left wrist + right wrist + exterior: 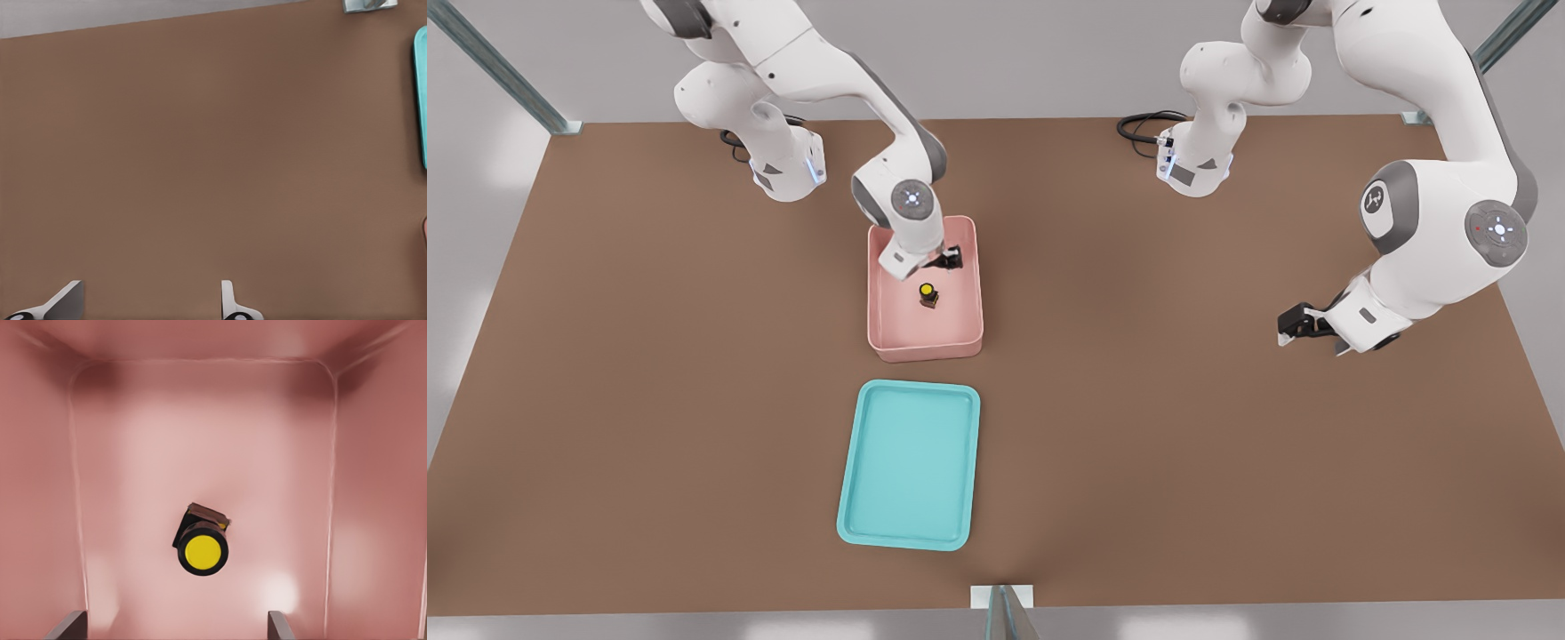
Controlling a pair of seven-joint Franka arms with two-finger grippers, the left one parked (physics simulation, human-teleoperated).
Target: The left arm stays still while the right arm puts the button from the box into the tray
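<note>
From the front view, my gripper (950, 260) hangs inside the pink box (969, 307), near its far end, with the button (928, 295) standing on the box floor just beside my fingertips, toward the tray (908, 462). The tray lies flat on the table (1227, 444), a little apart from the box's near wall.

The left wrist view shows only bare table and a sliver of the tray (421, 93) edge (nothing useful for the grasp).

In my right wrist view, my fingers (280, 628) are spread apart with nothing between them, and the button (202, 548) sits yellow cap up, not yet between them. I judge the best move is to centre over the cap, descend straight, and close on the dark base rather than the rounded cap.
</note>
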